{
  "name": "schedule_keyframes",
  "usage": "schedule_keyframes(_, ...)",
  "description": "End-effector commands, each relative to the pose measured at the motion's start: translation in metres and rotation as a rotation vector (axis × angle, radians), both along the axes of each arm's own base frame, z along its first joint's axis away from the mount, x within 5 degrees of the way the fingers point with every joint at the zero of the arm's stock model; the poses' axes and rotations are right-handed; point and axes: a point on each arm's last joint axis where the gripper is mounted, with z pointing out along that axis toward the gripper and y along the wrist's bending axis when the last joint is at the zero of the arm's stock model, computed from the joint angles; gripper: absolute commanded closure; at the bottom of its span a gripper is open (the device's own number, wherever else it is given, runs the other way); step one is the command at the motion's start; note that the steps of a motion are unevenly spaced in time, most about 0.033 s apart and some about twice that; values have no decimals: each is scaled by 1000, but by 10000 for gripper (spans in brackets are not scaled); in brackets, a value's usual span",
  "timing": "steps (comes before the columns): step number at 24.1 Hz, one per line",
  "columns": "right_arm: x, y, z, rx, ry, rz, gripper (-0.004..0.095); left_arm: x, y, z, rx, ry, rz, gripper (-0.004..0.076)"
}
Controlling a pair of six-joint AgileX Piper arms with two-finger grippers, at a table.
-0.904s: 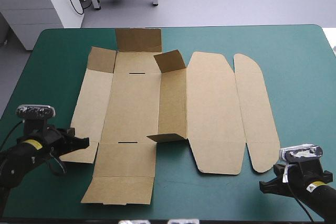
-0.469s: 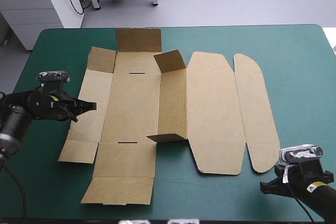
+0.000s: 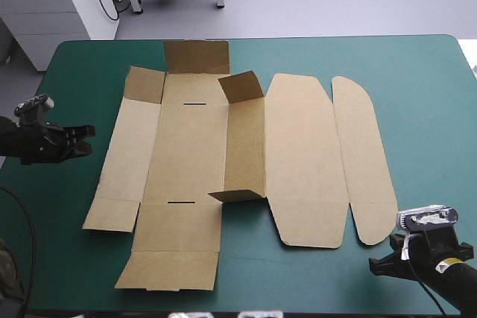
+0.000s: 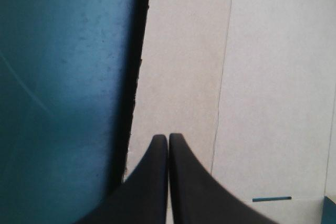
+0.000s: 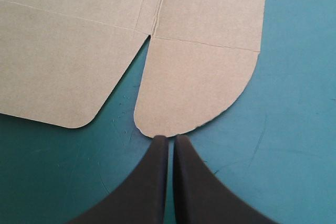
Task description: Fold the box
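Box [image 3: 186,154] flat (one wall [image 3: 246,147] raised), left gripper [image 3: 83,138] nearby

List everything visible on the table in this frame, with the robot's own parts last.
box: one, brown, a cut sheet spread over the table's middle, mostly flat, one inner panel with its end flaps raised.
table cover: one, teal-green, bare around the sheet.
left end effector: one, black, shut, beside the box's left edge.
right end effector: one, black, shut, at the near right corner, tips just short of the box's rounded flap.
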Motion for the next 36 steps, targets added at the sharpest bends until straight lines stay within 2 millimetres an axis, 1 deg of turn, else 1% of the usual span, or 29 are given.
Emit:
schedule_keyframes(1, 4, 0, 9, 1, -57, -4, 887, -1, 11, 8, -108, -57, -32, 732)
schedule_keyframes(3, 4, 0, 9, 1, -57, -4, 887, 2, 18, -2, -115, -48, -79, 732)
schedule_keyframes(5, 4, 0, 9, 2, -57, -4, 887, 6, 20, -8, -115, -44, -80, 732)
schedule_keyframes(9, 4, 0, 9, 9, -55, -11, 887, 8, 22, -11, -107, -47, -69, 720)
schedule_keyframes(11, 4, 0, 9, 18, -54, -19, 887, 9, 24, -15, -88, -39, -86, 634)
schedule_keyframes(13, 4, 0, 9, 24, -53, -25, 887, 11, 26, -23, -87, -10, -90, 425)
schedule_keyframes(14, 4, 0, 9, 24, -53, -25, 887, 14, 27, -27, -98, 1, -89, 338)
schedule_keyframes(15, 4, 0, 9, 26, -52, -27, 887, 17, 27, -32, -132, 5, -79, 234)
schedule_keyframes(16, 4, 0, 9, 26, -52, -27, 887, 19, 27, -34, -145, 5, -75, 213)
schedule_keyframes(18, 4, 0, 9, 26, -52, -27, 887, 24, 26, -41, -216, 14, -69, 219)
schedule_keyframes(19, 4, 0, 9, 26, -52, -27, 887, 27, 24, -48, -251, 22, -92, 234)
schedule_keyframes(21, 4, 0, 9, 26, -54, -28, 887, 31, 18, -58, -271, 57, -121, 248)
schedule_keyframes(25, 4, 0, 9, 26, -54, -28, 887, 39, 3, -70, -298, 97, -175, 249)
schedule_keyframes(32, 4, 0, 9, 26, -54, -28, 887, 48, -28, -77, -306, 128, -266, 249)
schedule_keyframes(35, 4, 0, 9, 26, -54, -28, 887, 50, -37, -78, -304, 136, -293, 251)
schedule_keyframes(36, 4, 0, 9, 26, -54, -28, 887, 50, -37, -78, -303, 134, -294, 257)
